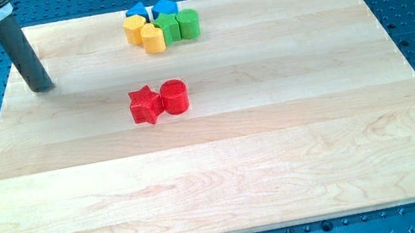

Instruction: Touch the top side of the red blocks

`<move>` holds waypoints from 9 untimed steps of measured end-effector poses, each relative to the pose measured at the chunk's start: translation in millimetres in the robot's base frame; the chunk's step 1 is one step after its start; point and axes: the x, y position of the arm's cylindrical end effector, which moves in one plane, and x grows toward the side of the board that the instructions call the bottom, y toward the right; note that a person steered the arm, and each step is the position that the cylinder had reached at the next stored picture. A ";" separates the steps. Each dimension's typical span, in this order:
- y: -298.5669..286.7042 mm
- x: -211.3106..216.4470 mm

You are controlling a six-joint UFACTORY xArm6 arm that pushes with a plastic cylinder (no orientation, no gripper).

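Note:
A red star block [146, 106] and a red cylinder [175, 96] sit side by side and touching, a little above the board's middle. My tip [42, 87] rests on the board near the view's top left, well to the left of and slightly above the red blocks. It touches no block.
A cluster sits at the view's top centre: a blue triangle-like block [137, 12], a blue block [164, 7], two yellow blocks [134, 32] [154, 38], and two green blocks [169, 27] [189, 24]. The wooden board [284, 163] lies on a blue perforated table.

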 end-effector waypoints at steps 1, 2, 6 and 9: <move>0.0 0.0; 0.0 1.8; 2.2 26.0; 102.7 52.7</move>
